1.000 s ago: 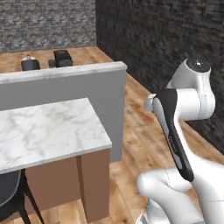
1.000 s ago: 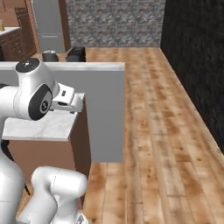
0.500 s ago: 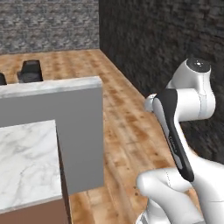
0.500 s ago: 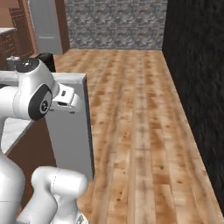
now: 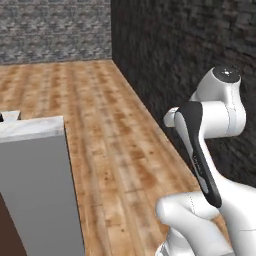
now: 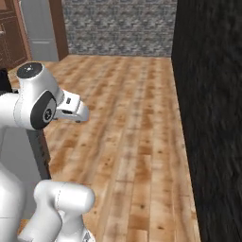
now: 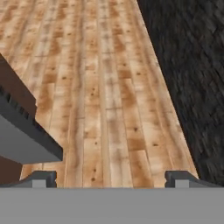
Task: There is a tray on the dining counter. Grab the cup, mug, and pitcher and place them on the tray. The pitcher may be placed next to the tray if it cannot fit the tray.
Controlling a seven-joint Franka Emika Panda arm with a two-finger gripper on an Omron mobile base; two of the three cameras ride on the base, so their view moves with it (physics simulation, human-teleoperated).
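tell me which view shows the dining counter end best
The left base view: the dining counter shows its grey end wall with a marble strip on top. The hand view catches a grey ledge corner of it; the right base view shows a grey sliver behind the arm.

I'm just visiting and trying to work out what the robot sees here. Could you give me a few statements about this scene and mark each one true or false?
1. The gripper has its fingers spread wide apart with nothing between them. True.
2. The floor is covered in grey tiles. False: it is wooden planks.
3. A dark rough wall runs along one side of the floor. True.
4. The hand is pointed at a tray full of cups. False: the hand view looks at bare wooden floor and the end of the counter.
5. The counter's end panel is grey. True.
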